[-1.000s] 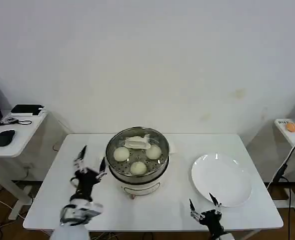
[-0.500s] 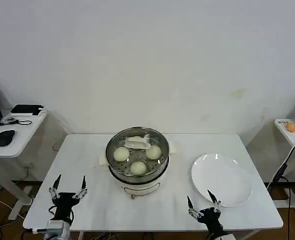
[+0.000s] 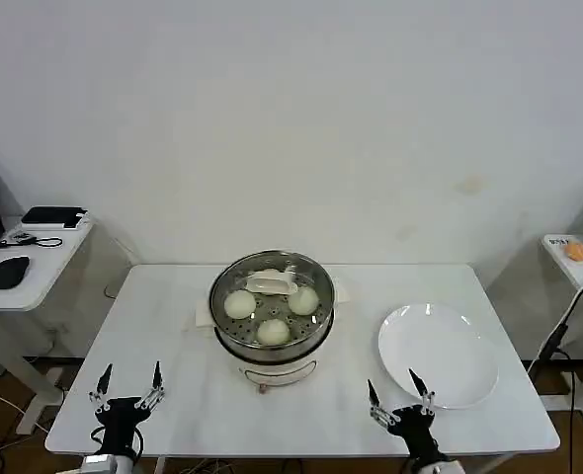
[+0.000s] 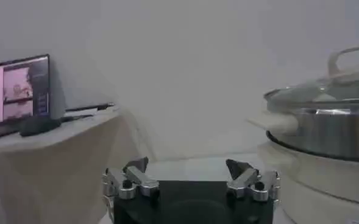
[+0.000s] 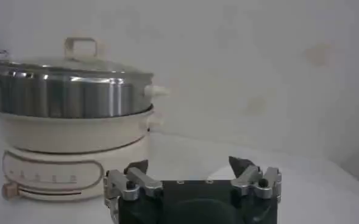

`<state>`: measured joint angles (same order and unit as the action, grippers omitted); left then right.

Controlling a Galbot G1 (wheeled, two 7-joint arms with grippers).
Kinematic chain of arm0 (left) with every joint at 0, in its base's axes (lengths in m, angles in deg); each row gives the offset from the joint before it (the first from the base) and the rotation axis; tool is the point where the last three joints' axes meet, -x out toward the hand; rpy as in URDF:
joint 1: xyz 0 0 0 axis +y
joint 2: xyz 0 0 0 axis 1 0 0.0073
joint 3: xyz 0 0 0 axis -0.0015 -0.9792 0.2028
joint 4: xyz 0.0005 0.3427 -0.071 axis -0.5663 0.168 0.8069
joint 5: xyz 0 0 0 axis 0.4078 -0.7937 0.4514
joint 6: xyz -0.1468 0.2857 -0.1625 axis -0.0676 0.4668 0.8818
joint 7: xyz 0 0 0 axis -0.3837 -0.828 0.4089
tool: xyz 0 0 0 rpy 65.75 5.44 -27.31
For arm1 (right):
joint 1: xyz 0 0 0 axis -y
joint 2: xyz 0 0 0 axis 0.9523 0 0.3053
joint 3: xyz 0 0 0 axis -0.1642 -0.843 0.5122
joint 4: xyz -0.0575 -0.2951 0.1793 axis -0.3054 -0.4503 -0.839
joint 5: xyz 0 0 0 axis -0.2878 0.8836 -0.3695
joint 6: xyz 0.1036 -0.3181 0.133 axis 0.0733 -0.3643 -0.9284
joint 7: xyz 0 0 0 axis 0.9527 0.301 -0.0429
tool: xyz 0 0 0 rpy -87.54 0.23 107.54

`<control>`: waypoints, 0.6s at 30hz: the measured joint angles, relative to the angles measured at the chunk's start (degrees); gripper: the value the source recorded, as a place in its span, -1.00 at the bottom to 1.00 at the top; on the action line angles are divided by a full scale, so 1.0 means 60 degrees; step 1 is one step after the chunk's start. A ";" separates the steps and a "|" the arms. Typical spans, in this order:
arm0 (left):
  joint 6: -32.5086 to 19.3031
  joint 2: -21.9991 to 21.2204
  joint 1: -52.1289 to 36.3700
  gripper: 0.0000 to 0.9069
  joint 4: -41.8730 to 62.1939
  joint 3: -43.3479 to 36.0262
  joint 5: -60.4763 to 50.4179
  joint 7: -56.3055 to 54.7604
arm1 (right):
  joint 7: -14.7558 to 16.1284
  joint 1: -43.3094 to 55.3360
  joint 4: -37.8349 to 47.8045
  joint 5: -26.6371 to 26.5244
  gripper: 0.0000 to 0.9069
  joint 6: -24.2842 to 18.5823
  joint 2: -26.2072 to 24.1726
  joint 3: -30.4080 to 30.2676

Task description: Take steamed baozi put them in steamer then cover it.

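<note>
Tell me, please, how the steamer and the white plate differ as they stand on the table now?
The steamer is a deep steel pot on a white base; the plate is flat and white. The steamer holds baozi under a glass lid; the plate is bare. The steamer stands mid-table, the plate nearer the right hand. Both are round and untouched by either hand.

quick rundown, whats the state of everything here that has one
shiny round stainless-steel steamer: covered, holds buns
round glass lid: on the steamer
small cream-white baozi buns: inside, under the lid, three clearly visible
flat white plate: bare
left pincer: open, holding nothing, at the table's near edge
right pincer: open, holding nothing, near the plate
</note>
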<state>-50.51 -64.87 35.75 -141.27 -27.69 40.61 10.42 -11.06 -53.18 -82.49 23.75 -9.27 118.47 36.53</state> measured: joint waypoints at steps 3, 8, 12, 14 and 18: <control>-0.0043 0.0007 0.0072 1.00 -0.0027 0.0006 0.0000 -0.0003 | -0.0022 -0.0002 -0.0011 -0.0013 1.00 0.0028 0.0008 -0.0066; -0.0080 -0.0013 0.0196 1.00 -0.0098 -0.0048 -0.0068 0.0052 | -0.0103 -0.0011 -0.0046 -0.0021 1.00 0.0150 0.0052 -0.0172; -0.0124 -0.0019 0.0255 1.00 -0.0114 -0.0079 -0.0180 0.0109 | -0.0102 -0.0003 -0.0046 -0.0019 1.00 0.0234 0.0047 -0.0240; -0.0142 -0.0023 0.0274 1.00 -0.0128 -0.0099 -0.0240 0.0145 | -0.0097 -0.0007 -0.0052 -0.0010 1.00 0.0269 0.0036 -0.0273; -0.0147 -0.0030 0.0357 1.00 -0.0167 -0.0143 -0.0347 0.0203 | -0.0130 -0.0027 -0.0107 -0.0009 1.00 0.0359 0.0001 -0.0290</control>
